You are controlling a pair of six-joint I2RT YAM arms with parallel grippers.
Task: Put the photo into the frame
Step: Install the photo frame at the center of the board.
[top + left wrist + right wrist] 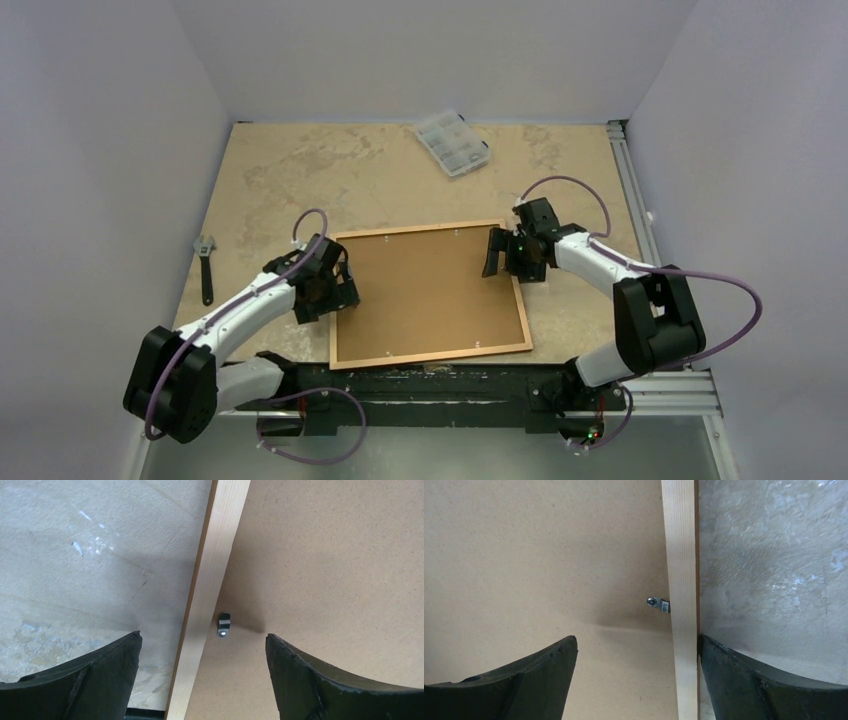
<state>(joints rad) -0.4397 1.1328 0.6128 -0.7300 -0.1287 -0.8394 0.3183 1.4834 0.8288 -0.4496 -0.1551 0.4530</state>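
Evidently both tools are poised over the fasteners. The left gripper (202,640) hangs with its jaws spread wide astride the left rail of the frame (215,570), a small metal turn clip (224,625) between them. The right gripper (637,642) gapes likewise over another turn clip (658,603) at the opposite rail. That frame lies face down on the table (330,170), the backing board (430,290) filling it, so the clips face up within reach. The photo is not visible; whether it sits beneath the board I cannot tell.
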